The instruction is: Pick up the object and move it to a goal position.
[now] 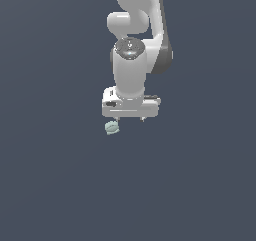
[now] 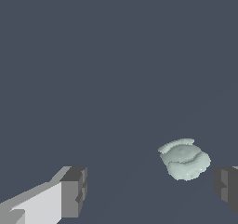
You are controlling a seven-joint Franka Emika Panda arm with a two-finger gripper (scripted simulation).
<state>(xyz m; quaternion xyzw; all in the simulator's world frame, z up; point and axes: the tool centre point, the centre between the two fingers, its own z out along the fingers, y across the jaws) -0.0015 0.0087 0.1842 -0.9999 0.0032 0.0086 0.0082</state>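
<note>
The object is a small pale mint-green lumpy blob (image 1: 111, 128) lying on the dark grey surface, just below the left end of the white gripper body in the exterior view. In the wrist view the object (image 2: 184, 159) lies between the two dark fingertips, much nearer one fingertip (image 2: 227, 187) than the other (image 2: 74, 191), with a small gap to it. My gripper (image 1: 130, 119) (image 2: 151, 190) is open and empty, hanging straight down just above the object. Its fingers are mostly hidden behind the gripper body in the exterior view.
The white arm (image 1: 132, 40) rises from the gripper to the top of the exterior view. A plain dark grey surface (image 1: 60, 175) fills the surroundings, with no other objects or edges in view.
</note>
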